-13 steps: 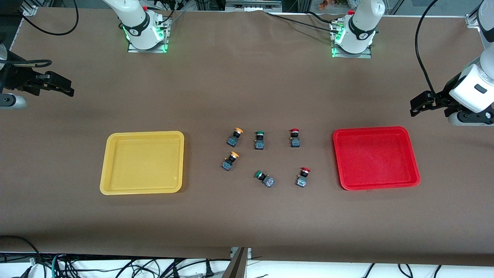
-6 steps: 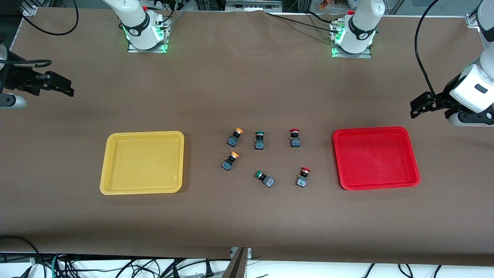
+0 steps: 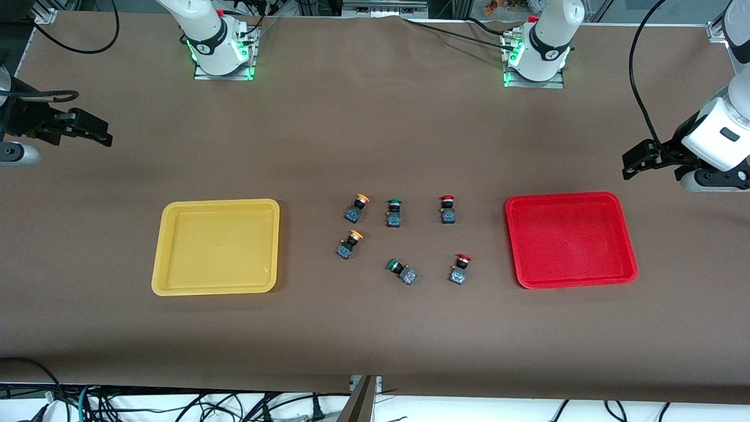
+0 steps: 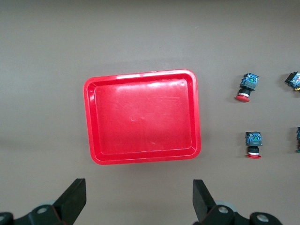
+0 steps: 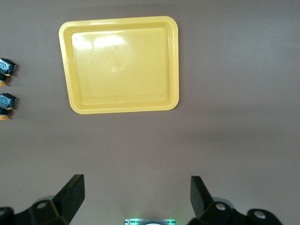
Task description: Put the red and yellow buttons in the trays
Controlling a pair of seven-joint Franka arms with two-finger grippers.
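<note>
Two red buttons and two yellow buttons lie on the table between the yellow tray and the red tray. Both trays hold nothing. My left gripper is open and empty, over bare table near the red tray's corner. Its wrist view shows the gripper, the red tray and the red buttons. My right gripper is open and empty, over bare table at the right arm's end. Its wrist view shows the gripper, the yellow tray and the yellow buttons.
Two green-capped buttons lie among the others, one between the yellow and red pairs, one nearer the front camera. The arm bases stand along the table's edge farthest from the front camera. A brown cloth covers the table.
</note>
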